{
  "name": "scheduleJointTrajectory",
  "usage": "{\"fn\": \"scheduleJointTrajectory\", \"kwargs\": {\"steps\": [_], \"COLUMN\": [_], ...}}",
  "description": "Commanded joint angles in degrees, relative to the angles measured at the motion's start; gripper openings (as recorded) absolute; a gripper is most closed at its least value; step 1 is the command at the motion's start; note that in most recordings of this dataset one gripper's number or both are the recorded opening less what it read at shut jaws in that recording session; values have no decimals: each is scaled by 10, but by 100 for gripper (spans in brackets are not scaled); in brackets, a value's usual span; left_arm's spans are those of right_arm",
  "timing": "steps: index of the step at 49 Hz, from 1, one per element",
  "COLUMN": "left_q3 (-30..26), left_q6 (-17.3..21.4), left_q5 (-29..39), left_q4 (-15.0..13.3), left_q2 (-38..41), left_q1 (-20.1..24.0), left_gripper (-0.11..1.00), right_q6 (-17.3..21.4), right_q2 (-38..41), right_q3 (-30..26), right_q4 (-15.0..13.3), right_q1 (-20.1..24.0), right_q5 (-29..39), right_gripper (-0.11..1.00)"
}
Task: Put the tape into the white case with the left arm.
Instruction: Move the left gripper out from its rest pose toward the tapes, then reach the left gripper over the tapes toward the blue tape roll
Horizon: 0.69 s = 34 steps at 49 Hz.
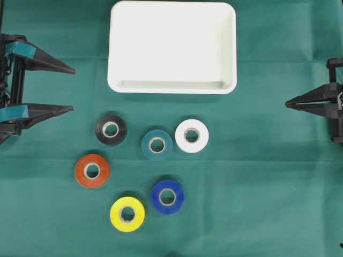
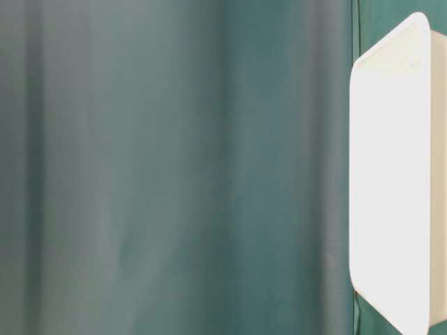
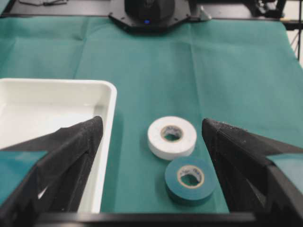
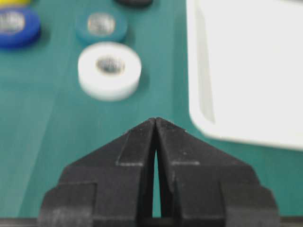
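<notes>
The white case (image 1: 171, 48) lies empty at the back middle of the green cloth. Several tape rolls lie in front of it: black (image 1: 111, 129), teal (image 1: 157, 144), white (image 1: 191, 135), orange-red (image 1: 92, 171), blue (image 1: 168, 196) and yellow (image 1: 127, 214). My left gripper (image 1: 74, 89), with teal strips, is wide open and empty at the left edge, well apart from the rolls. In its wrist view (image 3: 151, 124) the white roll (image 3: 172, 137) and teal roll (image 3: 190, 179) lie ahead between the fingers, with the case (image 3: 47, 104) at left. My right gripper (image 1: 286, 104) is shut and empty at the right edge.
The right wrist view shows the shut gripper (image 4: 155, 119), the white roll (image 4: 109, 70), the teal roll (image 4: 101, 25), the blue roll (image 4: 16, 26) and the case (image 4: 246, 61). The table-level view shows only green cloth and the case (image 2: 391, 174).
</notes>
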Motion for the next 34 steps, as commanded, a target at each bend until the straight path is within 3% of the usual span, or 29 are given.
{"fn": "scheduleJointTrajectory", "kwargs": {"steps": [1, 12, 23, 34], "left_q3": [-20, -49, -113, -149], "left_q6": [0, -2, -38, -44], "left_q5": [9, 99, 243, 285], "left_q4": [-1, -3, -3, -3], "left_q2": [13, 68, 151, 207], "left_q1": [-2, -2, -1, -6], "left_gripper": [100, 100, 100, 100], "right_q6": [1, 1, 1, 1], "right_q2": [0, -13, -16, -15], "right_q3": [-4, -2, 0, 3], "right_q4": [-1, 0, -1, 0], "right_q1": [0, -1, 0, 0], "right_q5": [21, 34, 33, 32], "right_gripper": [-10, -10, -10, -10]}}
